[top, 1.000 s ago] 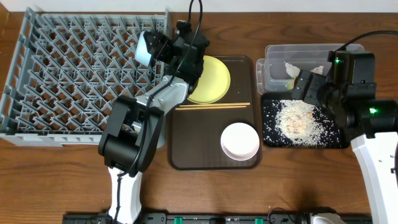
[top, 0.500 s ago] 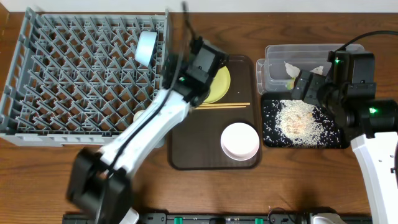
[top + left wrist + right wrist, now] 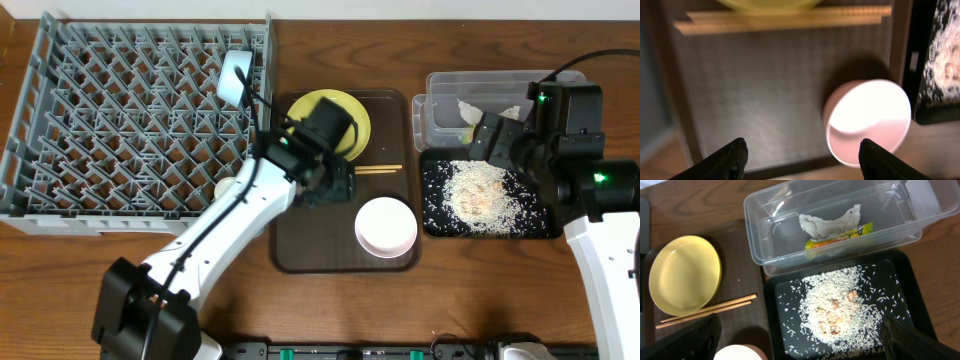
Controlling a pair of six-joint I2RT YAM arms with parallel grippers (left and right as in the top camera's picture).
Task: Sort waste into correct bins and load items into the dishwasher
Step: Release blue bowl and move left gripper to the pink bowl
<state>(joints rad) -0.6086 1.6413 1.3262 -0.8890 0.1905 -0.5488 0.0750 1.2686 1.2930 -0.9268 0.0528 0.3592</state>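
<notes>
My left gripper (image 3: 335,186) hangs open and empty over the brown tray, left of the white bowl (image 3: 386,226). In the left wrist view the white bowl (image 3: 867,120) lies by the right fingertip. The yellow-green plate (image 3: 352,112) lies at the tray's far end, partly under the arm. A light blue bowl (image 3: 233,75) stands on edge in the grey dish rack (image 3: 120,110), and a small white cup (image 3: 225,188) sits at its near right corner. My right gripper (image 3: 800,332) is open over the black tray (image 3: 905,295) of rice (image 3: 840,305). The clear tub (image 3: 765,255) holds a tissue (image 3: 827,222) and a wrapper (image 3: 840,240).
Wooden chopsticks (image 3: 385,169) lie across the brown serving tray (image 3: 300,240) between the plate and the white bowl. The clear tub (image 3: 445,100) and black tray (image 3: 435,215) sit one behind the other right of the serving tray. The rack fills the table's left side.
My left arm has swung away from the rack, leaving the blue bowl standing there, and come down over the brown tray beside the white bowl. The right arm has not moved.
</notes>
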